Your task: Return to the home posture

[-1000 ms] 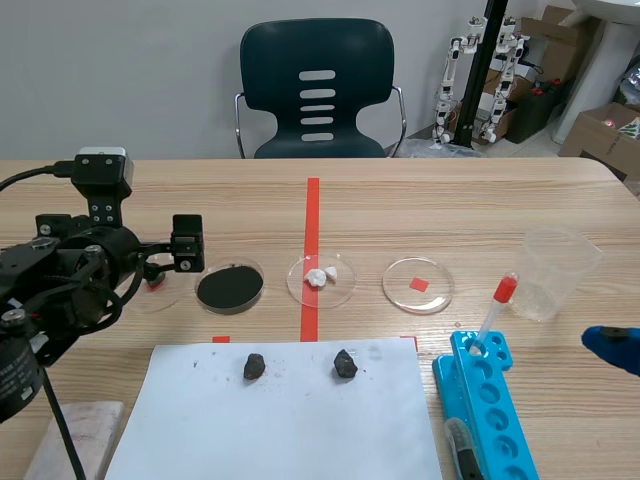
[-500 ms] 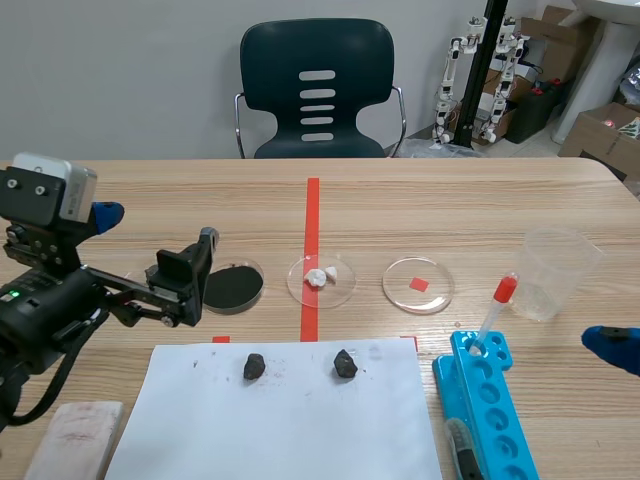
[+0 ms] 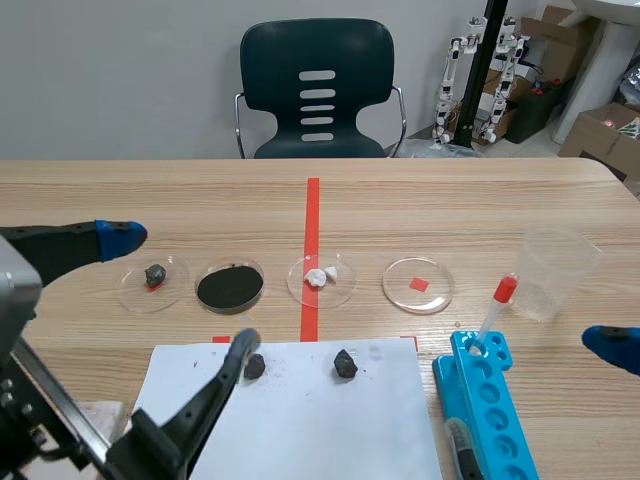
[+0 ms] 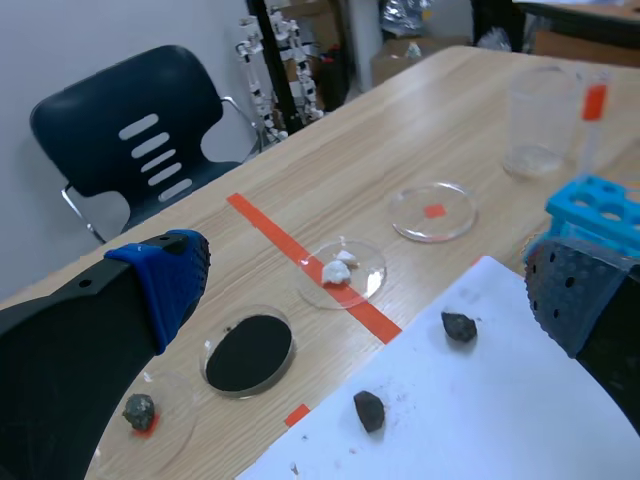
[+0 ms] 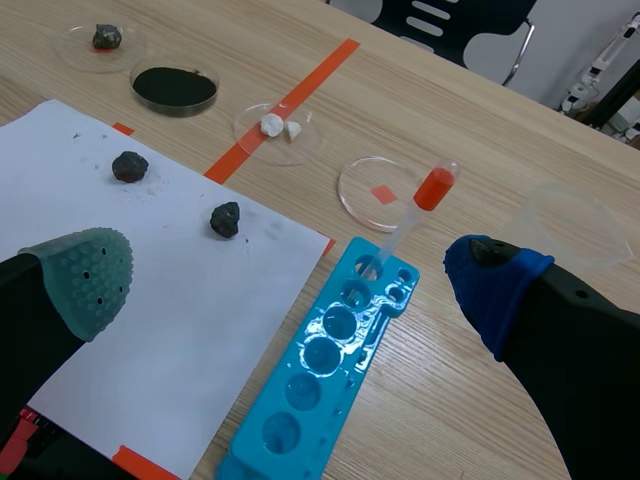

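Observation:
My left gripper (image 3: 180, 295) is raised at the near left of the table and stands open: one blue-tipped finger (image 3: 120, 238) is above the leftmost dish, the other finger (image 3: 240, 350) is over the corner of the white paper (image 3: 300, 430). Nothing is between the fingers in the left wrist view, where the left gripper (image 4: 368, 283) looks out over the dishes. My right gripper (image 5: 288, 278) is open and holds nothing, hovering above the blue rack (image 5: 330, 350). In the scene view only its blue fingertip (image 3: 610, 345) shows at the right edge.
A row of dishes crosses the table: one with a dark rock (image 3: 155, 274), one with black powder (image 3: 230, 287), one with white bits (image 3: 320, 277), and a clear dish (image 3: 417, 285). Two dark rocks (image 3: 254, 366) (image 3: 345, 363) lie on the paper. A red-capped dropper (image 3: 495, 312) stands in the rack beside a plastic cup (image 3: 555, 270).
My left arm has drawn back from the leftmost dishes toward the near left corner and risen, uncovering the dish with the dark rock. The right arm has not moved.

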Controlling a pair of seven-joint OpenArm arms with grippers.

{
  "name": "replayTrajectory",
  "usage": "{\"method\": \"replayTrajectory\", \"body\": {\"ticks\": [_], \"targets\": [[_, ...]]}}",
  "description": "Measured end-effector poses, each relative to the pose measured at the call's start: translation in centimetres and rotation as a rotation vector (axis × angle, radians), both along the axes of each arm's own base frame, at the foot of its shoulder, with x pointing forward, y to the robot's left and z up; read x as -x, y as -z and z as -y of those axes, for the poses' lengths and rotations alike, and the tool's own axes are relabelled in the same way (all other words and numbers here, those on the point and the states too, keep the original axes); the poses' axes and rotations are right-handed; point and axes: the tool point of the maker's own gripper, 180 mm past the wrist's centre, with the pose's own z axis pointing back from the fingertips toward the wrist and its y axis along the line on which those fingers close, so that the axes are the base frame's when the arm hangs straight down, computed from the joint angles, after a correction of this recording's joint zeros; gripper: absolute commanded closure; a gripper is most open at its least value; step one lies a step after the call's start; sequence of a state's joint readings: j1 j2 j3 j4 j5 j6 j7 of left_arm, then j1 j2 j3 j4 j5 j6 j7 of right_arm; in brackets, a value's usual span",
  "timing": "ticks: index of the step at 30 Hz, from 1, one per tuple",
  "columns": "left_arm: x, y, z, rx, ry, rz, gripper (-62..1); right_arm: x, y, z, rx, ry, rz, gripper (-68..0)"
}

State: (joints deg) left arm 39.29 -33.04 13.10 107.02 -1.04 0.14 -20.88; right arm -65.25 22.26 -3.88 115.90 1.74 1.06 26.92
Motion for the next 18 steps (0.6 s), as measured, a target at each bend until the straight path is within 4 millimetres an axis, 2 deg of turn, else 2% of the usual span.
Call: {"method": "replayTrajectory", "body": {"ticks": [9, 18], "targets": [[3.4, 2.0, 0.2, -0.042, 0.046, -0.109, -62.3, 0.0, 0.0, 0.0, 0.0, 0.0, 0.0, -67.9], [3.5, 2.5, -0.1, -0.027, 0.027, -0.147, -62.3, 0.0, 0.0, 0.0, 0.0, 0.0, 0.0, -67.9]]}}
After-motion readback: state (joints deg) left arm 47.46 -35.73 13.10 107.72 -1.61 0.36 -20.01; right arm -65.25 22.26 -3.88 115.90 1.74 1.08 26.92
